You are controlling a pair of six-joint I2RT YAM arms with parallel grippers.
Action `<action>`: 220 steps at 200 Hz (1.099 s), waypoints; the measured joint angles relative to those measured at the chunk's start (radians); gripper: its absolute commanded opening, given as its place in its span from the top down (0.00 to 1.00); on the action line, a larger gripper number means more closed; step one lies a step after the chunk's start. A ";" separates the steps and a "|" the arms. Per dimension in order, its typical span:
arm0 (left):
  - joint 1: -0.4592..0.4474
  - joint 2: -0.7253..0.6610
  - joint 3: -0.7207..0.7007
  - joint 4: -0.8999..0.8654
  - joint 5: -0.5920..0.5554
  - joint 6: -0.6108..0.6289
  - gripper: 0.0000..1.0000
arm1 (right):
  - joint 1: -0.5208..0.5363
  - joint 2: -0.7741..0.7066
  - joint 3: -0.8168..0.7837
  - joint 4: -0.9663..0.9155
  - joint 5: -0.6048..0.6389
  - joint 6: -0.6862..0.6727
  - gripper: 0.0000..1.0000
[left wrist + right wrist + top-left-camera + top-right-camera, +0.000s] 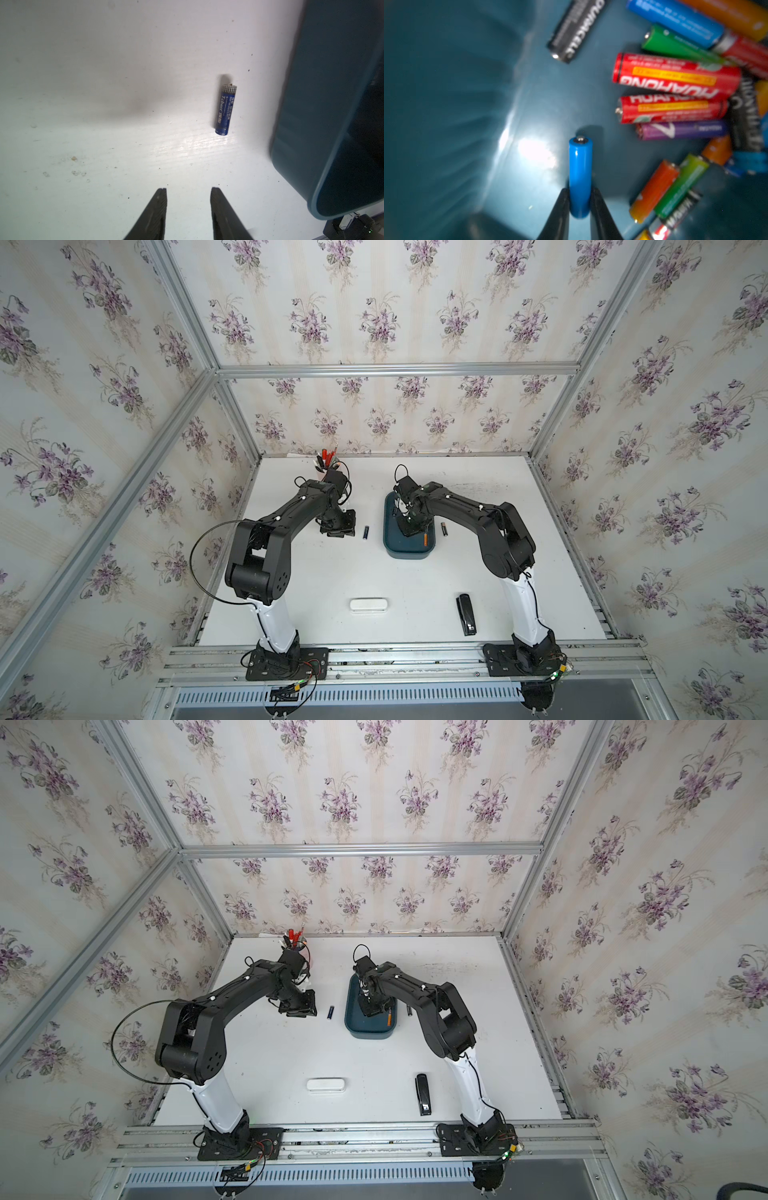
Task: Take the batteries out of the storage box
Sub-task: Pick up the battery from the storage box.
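Two-fingered, pinching a light-blue battery (580, 166) near one end in the right gripper (579, 190), inside the storage box (409, 550); hovering the left gripper (188, 188), jaws apart and empty, at the box's 9 o'clock, with a dark-blue battery (226, 110) between them.

Table (415, 589): white, scuffed.
Middle: teal storage box (409, 554); blue battery (365, 532) and black battery (444, 528) flank it, apart.
Front: white oblong case (368, 605); black stapler (466, 613).
Back: pen cup (326, 460).
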 measured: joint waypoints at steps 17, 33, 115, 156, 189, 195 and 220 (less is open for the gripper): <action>0.000 -0.002 -0.006 0.000 0.000 0.000 0.60 | 0.000 0.002 0.010 -0.004 0.004 0.006 0.70; 0.000 -0.002 -0.009 0.000 0.001 0.000 0.60 | 0.000 0.016 0.025 -0.013 0.005 0.005 0.70; 0.000 -0.010 -0.002 0.000 0.004 0.000 0.60 | -0.002 0.060 0.089 -0.025 0.022 -0.013 0.76; -0.001 -0.014 -0.002 -0.001 0.003 0.000 0.61 | -0.005 0.057 0.085 -0.019 0.016 -0.009 0.84; -0.008 -0.038 -0.002 -0.005 0.003 0.000 0.61 | -0.006 0.042 0.079 -0.016 0.006 0.014 0.85; -0.010 -0.042 -0.002 -0.005 0.003 0.000 0.61 | -0.006 0.039 0.078 -0.018 0.003 0.018 0.85; -0.012 -0.052 -0.006 -0.006 0.002 0.000 0.61 | -0.008 0.012 0.078 -0.024 0.002 0.040 0.86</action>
